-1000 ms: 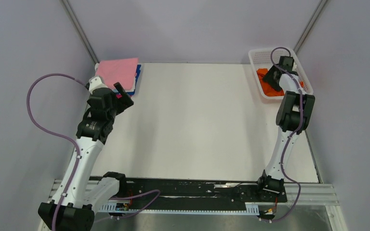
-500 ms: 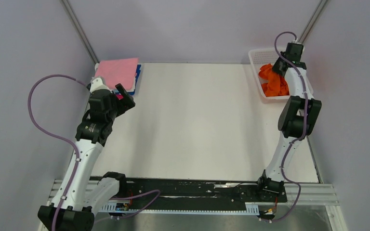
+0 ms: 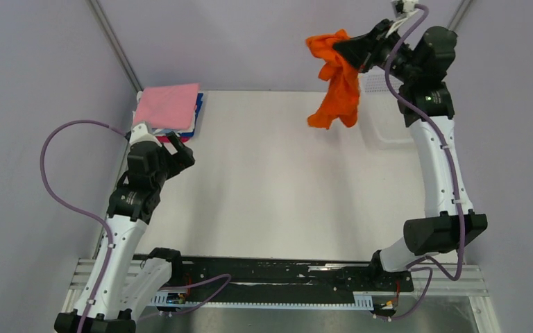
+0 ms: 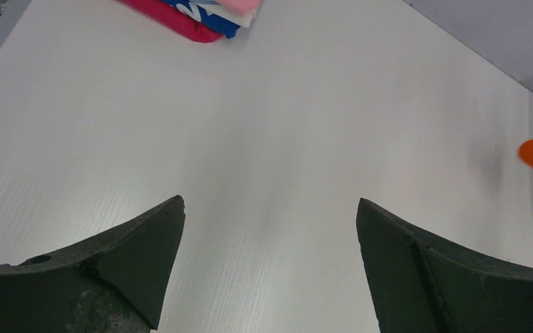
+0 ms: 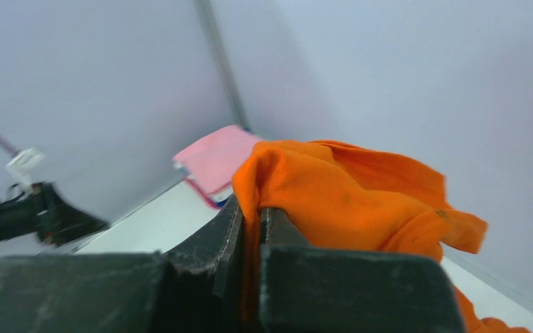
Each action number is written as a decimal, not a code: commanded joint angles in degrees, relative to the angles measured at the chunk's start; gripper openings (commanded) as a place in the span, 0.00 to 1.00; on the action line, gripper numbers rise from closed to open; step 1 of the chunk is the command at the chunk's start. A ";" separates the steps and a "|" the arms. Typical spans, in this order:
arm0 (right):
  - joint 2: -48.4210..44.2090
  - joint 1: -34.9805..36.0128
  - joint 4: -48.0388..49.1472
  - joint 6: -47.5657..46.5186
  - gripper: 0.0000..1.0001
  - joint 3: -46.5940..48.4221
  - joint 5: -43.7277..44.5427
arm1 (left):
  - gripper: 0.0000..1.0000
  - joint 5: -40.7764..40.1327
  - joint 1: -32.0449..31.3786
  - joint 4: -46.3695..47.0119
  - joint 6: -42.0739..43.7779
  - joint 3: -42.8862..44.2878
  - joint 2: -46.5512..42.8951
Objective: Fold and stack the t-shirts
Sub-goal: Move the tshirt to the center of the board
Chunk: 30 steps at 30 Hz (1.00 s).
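**Orange t-shirt (image 3: 334,80) aloft, pinched at a bunch**

Orange t-shirt: held high above the far right part of the table (image 3: 264,187), clear of the surface, crumpled and draped downward in loose folds from a single pinch point. Pinched by the right gripper (image 3: 356,54), jaws closed almost flat on a wad of cloth near the top of the bundle, as seen in the right wrist view. Judged soft, light and limp: no shape of its own, no risk of breakage, apt to swing, twist and slide out of a shallow grip. Best taken at an edge rather than mid-bundle (hem, shoulder seam or collar), with a second hold by the other arm to spread it flat. Neither collar nor sleeves distinguishable in the present tangle.

Left gripper (image 4: 269,202): jaws spread wide, nothing between them, poised well above bare table near the left side, well apart from the orange cloth.

Stack of folded shirts (image 3: 171,107): at the far left corner, pink on top, white, blue and magenta edges below, just beyond the left gripper.

White basket (image 3: 380,82): at the far right corner, below and to the right of the hanging shirt, contents not discernible.

Writing: none legible on the orange cloth. White marks on the blue layer of the stack, cut off at the frame edge of the left wrist view, unreadable. No brand visible anywhere.
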 commanded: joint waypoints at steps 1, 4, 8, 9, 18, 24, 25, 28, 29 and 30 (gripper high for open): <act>2.12 7.48 2.65 1.66 0.00 3.79 -10.39 | 1.00 -2.09 0.14 -1.12 0.17 -0.30 -1.57; 2.81 12.20 2.76 0.61 0.00 4.25 -9.88 | 1.00 -2.80 0.13 -1.82 -0.44 -0.78 -2.28; 2.93 14.17 4.05 3.29 0.00 -1.20 -8.02 | 1.00 -2.18 0.14 -2.12 -1.23 -1.41 -2.67; 2.50 14.11 4.32 3.94 0.00 -4.22 -6.23 | 1.00 -2.14 0.14 -2.10 -1.55 -1.67 -2.64; -3.92 6.32 6.37 13.03 0.16 -48.54 10.55 | 1.00 2.19 0.14 -1.70 -2.70 -3.90 1.65; -9.47 -0.27 -0.71 10.19 0.98 -56.08 29.15 | 1.00 14.00 0.14 0.68 -2.48 -7.27 8.17; -10.66 -0.19 -0.81 9.78 1.00 -55.81 31.21 | 1.00 17.58 0.10 1.62 -2.79 -8.22 9.34; -12.61 -0.06 0.10 7.33 1.00 -53.88 30.98 | 1.00 23.13 -0.43 7.18 -4.84 -12.75 11.44; -12.68 0.37 0.48 5.86 1.00 -52.96 29.35 | 1.00 24.72 -0.76 8.12 -5.28 -13.42 12.64; -12.49 1.12 0.86 4.20 1.00 -51.97 28.11 | 1.00 25.15 -1.58 9.58 -6.06 -14.21 13.93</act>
